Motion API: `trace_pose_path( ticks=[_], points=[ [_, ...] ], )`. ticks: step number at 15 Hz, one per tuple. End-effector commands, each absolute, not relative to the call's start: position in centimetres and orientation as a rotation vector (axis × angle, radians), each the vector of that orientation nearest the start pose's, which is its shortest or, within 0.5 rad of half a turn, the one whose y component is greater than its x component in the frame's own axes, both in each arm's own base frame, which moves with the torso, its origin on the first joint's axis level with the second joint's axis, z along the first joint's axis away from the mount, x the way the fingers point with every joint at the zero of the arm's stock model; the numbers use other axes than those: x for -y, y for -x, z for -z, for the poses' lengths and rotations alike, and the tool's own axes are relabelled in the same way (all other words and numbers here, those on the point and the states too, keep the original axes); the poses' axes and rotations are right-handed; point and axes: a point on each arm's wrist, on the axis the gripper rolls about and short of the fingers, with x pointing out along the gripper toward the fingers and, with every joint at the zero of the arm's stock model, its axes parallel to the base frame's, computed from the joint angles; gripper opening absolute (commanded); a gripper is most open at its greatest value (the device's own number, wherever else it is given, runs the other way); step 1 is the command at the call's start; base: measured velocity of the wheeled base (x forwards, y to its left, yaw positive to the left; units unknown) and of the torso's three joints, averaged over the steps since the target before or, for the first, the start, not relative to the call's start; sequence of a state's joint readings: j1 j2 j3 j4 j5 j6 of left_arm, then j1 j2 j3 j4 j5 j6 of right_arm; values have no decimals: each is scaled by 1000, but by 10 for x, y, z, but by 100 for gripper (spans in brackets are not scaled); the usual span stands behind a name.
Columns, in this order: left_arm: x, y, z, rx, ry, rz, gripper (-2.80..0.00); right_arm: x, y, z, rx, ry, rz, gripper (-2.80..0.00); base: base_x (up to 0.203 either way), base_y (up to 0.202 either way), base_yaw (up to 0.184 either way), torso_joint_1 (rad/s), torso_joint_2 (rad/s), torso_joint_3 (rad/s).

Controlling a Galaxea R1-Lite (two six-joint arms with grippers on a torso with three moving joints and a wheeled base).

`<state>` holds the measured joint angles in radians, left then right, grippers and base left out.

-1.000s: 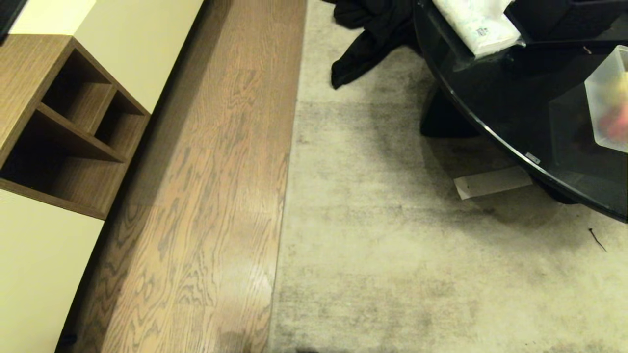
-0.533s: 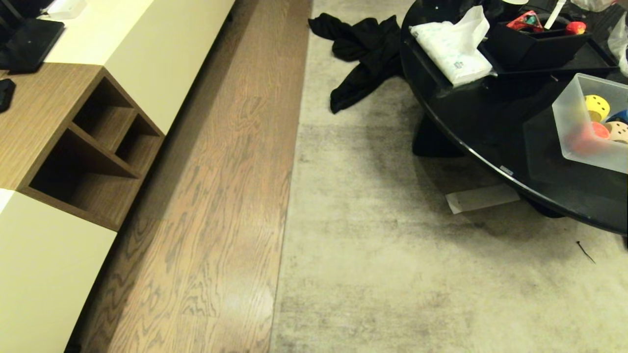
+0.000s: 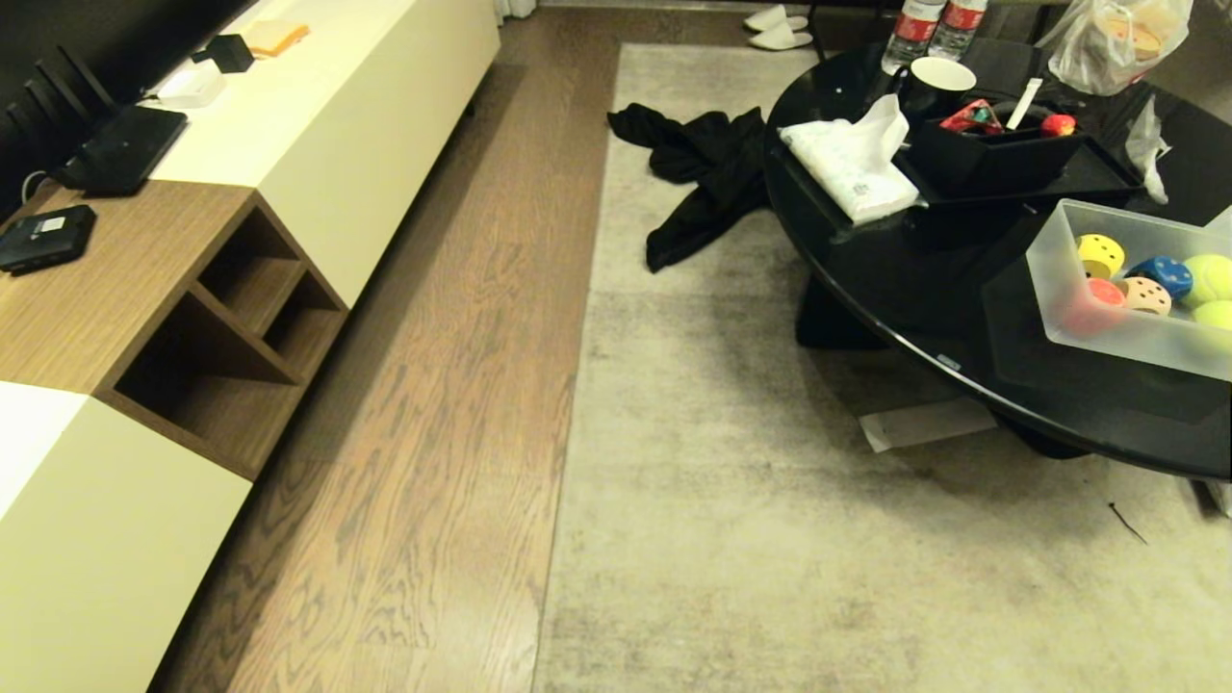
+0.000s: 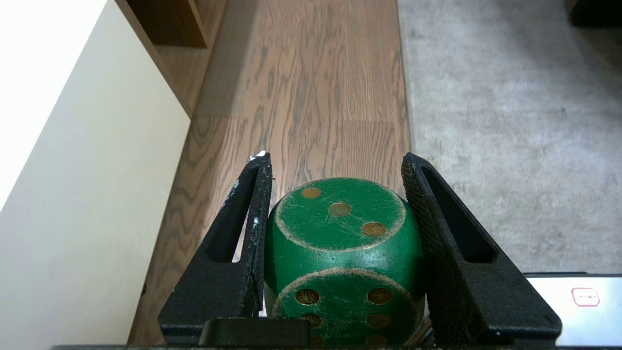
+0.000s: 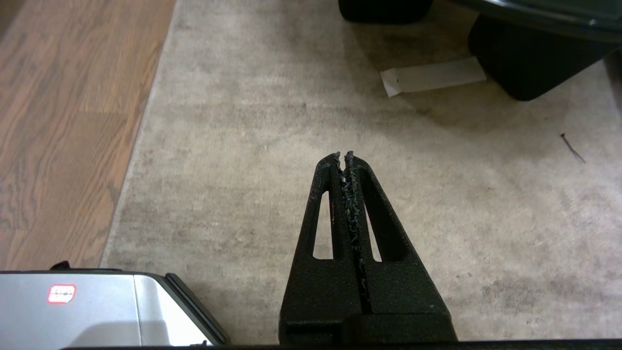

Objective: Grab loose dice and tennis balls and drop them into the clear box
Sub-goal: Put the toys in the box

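My left gripper is shut on a green die with gold pips, held above the wooden floor beside the rug. Over the rug, my right gripper is shut and holds nothing. Neither arm shows in the head view. The clear box stands on the black round table at the right. Inside it lie a yellow die, a blue die, a tan die, a red die seen through the wall, and two tennis balls.
A cream and wood cabinet runs along the left. A black garment lies on the rug by the table. On the table are a tissue pack, a black tray, a mug and bottles. White paper lies under the table.
The head view has tilted up, so the whole scene slid down. The cabinet top, the far table and most of the clear box with its contents have come into sight.
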<state>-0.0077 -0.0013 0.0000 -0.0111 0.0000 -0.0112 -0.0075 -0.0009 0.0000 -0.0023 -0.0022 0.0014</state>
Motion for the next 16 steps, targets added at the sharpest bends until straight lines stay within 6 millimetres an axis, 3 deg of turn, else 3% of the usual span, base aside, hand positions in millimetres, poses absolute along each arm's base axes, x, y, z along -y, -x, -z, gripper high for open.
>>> trace_pose_path(
  ticks=[1, 16],
  points=[
    [0, 23, -76, 12, 12, 8, -280, 0, 23, -76, 3, -2, 10, -280, 0, 0, 0, 2, 2, 200],
    [0, 23, -76, 12, 12, 8, -280, 0, 23, -76, 3, -2, 11, -280, 0, 0, 0, 2, 4, 205]
  ],
)
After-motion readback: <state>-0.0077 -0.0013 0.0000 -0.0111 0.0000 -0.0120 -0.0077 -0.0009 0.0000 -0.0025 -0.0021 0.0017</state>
